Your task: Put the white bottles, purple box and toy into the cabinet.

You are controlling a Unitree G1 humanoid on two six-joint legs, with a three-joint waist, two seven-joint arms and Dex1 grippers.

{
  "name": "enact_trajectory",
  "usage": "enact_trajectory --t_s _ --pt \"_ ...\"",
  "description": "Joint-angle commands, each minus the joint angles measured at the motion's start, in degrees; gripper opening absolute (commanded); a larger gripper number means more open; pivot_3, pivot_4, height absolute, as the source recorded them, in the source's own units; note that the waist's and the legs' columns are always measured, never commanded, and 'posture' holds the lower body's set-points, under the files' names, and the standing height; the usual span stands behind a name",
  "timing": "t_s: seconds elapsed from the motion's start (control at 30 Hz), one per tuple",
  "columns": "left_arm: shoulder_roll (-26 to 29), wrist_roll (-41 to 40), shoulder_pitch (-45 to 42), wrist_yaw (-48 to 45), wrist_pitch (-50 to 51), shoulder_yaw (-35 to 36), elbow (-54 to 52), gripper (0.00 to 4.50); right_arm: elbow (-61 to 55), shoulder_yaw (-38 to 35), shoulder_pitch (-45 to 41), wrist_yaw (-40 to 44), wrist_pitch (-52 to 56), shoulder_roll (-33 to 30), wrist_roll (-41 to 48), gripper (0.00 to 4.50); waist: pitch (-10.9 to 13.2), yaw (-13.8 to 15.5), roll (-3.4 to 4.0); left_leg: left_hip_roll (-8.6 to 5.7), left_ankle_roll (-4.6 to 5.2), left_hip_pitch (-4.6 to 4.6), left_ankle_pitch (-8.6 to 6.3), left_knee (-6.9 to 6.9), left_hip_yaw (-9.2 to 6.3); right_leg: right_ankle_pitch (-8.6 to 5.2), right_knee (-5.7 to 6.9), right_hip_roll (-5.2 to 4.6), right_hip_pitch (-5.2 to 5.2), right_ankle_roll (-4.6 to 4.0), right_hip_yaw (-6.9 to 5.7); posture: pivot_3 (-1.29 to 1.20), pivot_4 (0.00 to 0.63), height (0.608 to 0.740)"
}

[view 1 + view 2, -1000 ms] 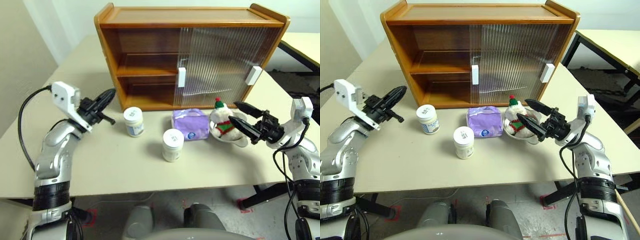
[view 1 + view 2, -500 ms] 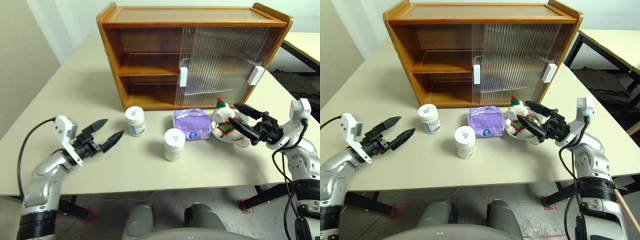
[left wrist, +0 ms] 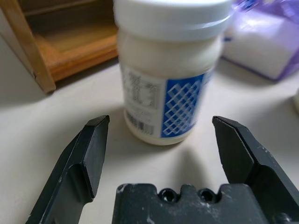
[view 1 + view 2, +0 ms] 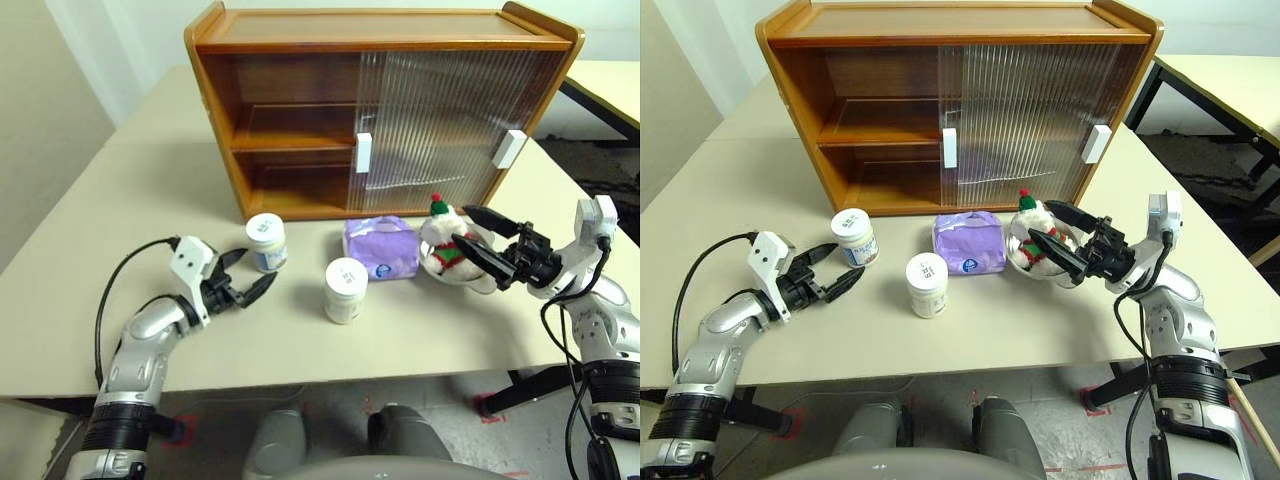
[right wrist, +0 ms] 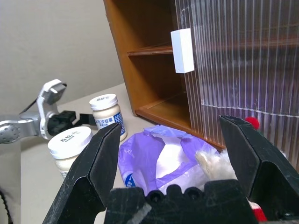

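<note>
Left wrist view has the rear bottle (image 3: pixel 170 70) standing right ahead of the left claw (image 3: pixel 163 154), fingers spread wide, not touching it. On the table (image 4: pixel 150 200), that bottle sits by the cabinet's (image 4: pixel 385 110) open left half. Second bottle (image 4: pixel 346 289), box (image 4: pixel 380 248) and toy (image 4: pixel 445 240) line up rightward; right claw (image 4: pixel 468 228) gapes over the toy.

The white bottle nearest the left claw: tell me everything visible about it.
The white bottle is a short, squat plastic jar with a white screw lid and a label with a blue lattice panel, small print and a barcode. It stands upright on the table, lid on, before the cabinet's open side. The open left claw faces it, not touching.
</note>
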Motion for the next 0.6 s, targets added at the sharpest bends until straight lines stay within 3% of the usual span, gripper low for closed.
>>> enact_trajectory --t_s 0.03,0.37,0.47,0.53,0.6 --pt "-0.8 1.2 -2.1 0.1 -1.2 -1.7 2.5 4.48 -1.1 0.2 -0.2 -0.2 0.6 -0.6 0.0 4.5 0.0 0.0 0.0 0.0 0.0 0.0 0.0 0.0 0.0 0.0 0.0 0.0 0.0 0.01 0.0 0.15 0.002 0.74" --pt "-2.6 2.6 -6.9 0.3 -2.4 -4.3 8.9 4.48 -2.5 0.2 -0.1 -0.8 1.4 -0.9 -0.1 4.5 0.0 -0.1 -0.01 -0.02 0.01 -0.03 0.01 0.01 -0.01 0.01 -0.01 0.02 -0.01 0.03 0.0 0.15 0.0 0.74" --pt "-2.7 3.0 -6.9 0.5 -2.4 -4.7 9.5 3.87 -2.6 0.3 -0.6 -1.0 1.6 -1.0 -0.1 4.5 0.0 -0.1 -0.01 -0.02 0.03 -0.03 0.02 0.0 0.0 0.01 -0.01 0.03 -0.01 0.04 0.02 0.15 0.0 0.74" --pt "-2.8 2.7 -6.7 0.7 -1.6 -4.7 9.2 3.2 -2.7 0.5 -0.8 -1.2 1.7 -0.9 -0.2 4.5 0.0 -0.1 -0.01 -0.02 0.02 -0.03 0.01 0.0 -0.01 0.01 -0.01 0.03 -0.01 0.04 0.01 0.15 0.0 0.74" --pt "-2.8 2.6 -6.6 0.9 -1.3 -4.7 9.1 3.08 -2.8 0.7 -0.9 -1.4 1.8 -0.7 -0.3 4.5 0.0 -0.1 -0.01 -0.02 0.01 -0.03 0.01 0.0 0.0 0.0 -0.01 0.02 -0.01 0.06 0.02 0.15 0.0 0.74"
